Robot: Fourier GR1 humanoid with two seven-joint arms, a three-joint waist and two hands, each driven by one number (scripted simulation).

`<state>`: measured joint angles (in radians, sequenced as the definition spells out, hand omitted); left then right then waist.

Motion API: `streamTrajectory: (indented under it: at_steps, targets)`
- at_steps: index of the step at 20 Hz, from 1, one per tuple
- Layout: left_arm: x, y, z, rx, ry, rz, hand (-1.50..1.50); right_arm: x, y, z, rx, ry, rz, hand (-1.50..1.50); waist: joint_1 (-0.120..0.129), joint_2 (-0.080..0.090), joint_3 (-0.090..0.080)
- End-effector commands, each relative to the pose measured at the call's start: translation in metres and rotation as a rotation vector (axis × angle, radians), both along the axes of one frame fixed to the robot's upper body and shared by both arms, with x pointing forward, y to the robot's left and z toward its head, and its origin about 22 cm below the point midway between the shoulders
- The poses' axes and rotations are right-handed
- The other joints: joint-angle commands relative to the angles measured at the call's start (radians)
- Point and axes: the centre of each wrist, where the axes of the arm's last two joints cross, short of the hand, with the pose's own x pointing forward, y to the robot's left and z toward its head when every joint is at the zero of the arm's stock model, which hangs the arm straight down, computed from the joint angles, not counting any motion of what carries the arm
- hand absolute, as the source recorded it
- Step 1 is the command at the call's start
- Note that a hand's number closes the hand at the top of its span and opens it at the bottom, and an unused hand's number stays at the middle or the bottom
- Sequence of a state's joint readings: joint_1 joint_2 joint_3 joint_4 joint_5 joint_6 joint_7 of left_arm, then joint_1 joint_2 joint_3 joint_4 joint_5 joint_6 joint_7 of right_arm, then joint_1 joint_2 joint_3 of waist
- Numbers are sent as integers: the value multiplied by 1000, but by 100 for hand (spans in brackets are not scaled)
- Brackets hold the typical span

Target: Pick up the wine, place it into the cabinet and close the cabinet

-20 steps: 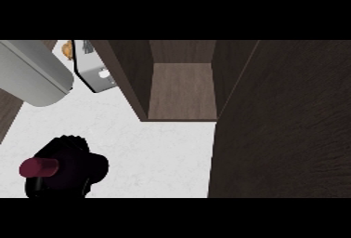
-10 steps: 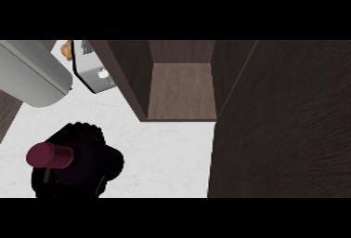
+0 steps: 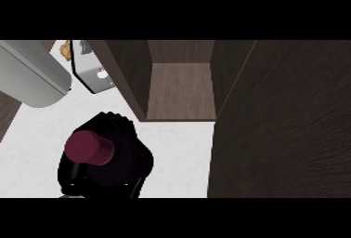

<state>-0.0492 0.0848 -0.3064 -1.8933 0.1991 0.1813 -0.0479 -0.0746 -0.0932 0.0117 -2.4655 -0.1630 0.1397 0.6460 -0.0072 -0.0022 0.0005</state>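
L hand point(image 3: 120, 155) fingers wrapped round wine point(image 3: 89, 147), near open cabinet point(image 3: 182, 88) on counter point(image 3: 175, 144).

One black hand point(image 3: 123, 158) shows, low at the counter's left side. Fingers curled round the wine point(image 3: 89, 148). Which hand, unclear.

Kitchen: white counter point(image 3: 175, 139), open wooden cabinet point(image 3: 179, 90).

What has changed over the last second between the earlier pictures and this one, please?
The left hand, curled round the wine, has carried it rightward and slightly up the view, toward the open cabinet. Nothing was taken hold of or let go. The cabinet, its door and the things at the upper left stayed put.
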Motion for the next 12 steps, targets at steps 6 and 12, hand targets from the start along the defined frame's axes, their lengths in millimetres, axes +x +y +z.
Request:
streamTrajectory:
  at_steps: [6, 12]
  targets:
    - [21, -63, 32, -23, 8, -21, 150, -12, -1, 9, 52, -39, 59, -150, -1, 2, 0]
    - [30, -103, 44, -2, -15, 52, 150, -18, 3, 4, 64, -23, 59, -150, -8, 1, 0]
